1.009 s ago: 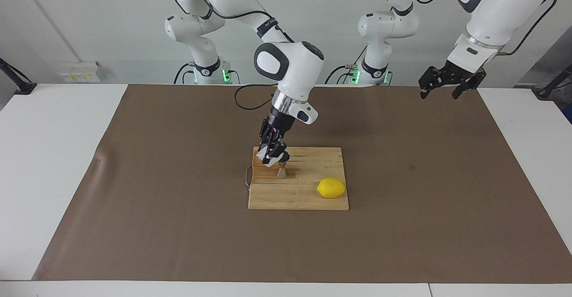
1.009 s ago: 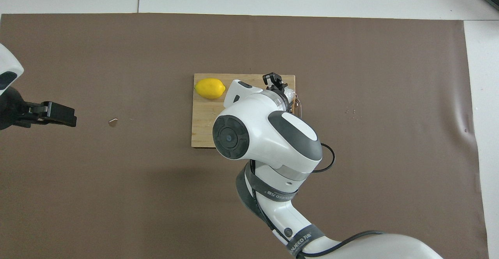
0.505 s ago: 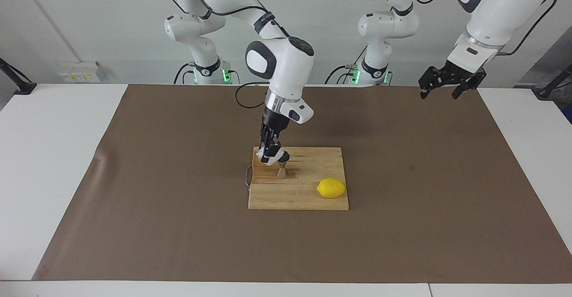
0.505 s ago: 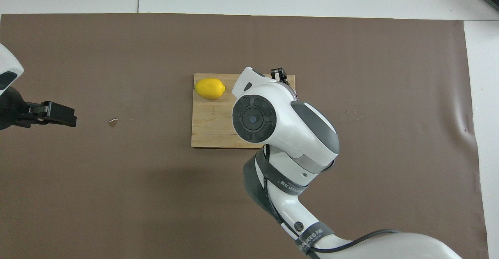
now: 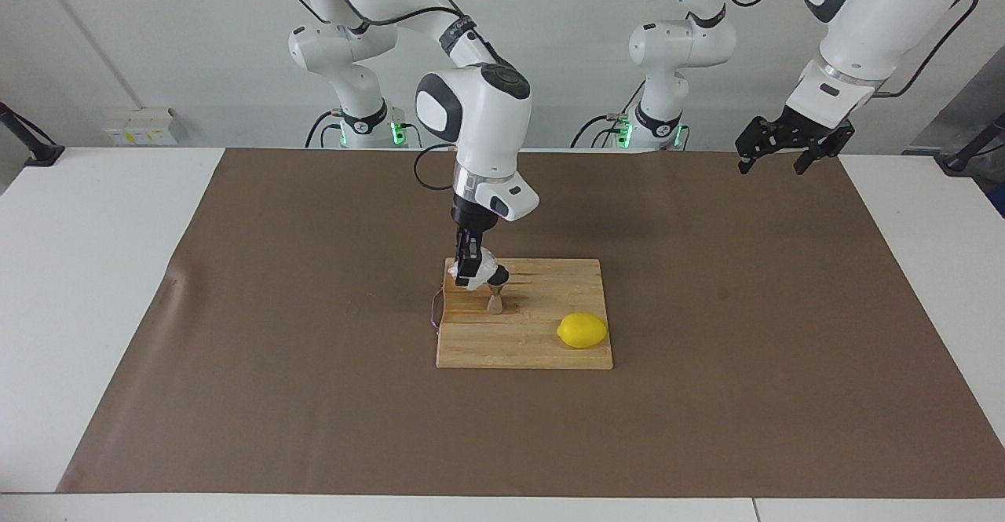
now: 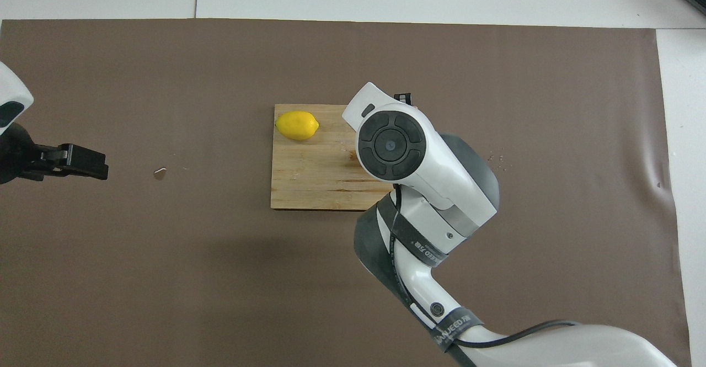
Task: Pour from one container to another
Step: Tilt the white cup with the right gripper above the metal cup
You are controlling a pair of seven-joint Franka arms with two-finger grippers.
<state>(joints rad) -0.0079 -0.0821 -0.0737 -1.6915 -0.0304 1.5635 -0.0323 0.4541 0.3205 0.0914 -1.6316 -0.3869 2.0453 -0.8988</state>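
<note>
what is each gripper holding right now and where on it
The right gripper is shut on a small dark round object, holding it over the cutting board. The left gripper waits open, holding nothing.

You see the table [image 5: 110, 271] from high across it, facing the robots. Your overhead view looks steeply down. Both share the cutting board [image 5: 542, 349] [image 6: 309, 185].
</note>
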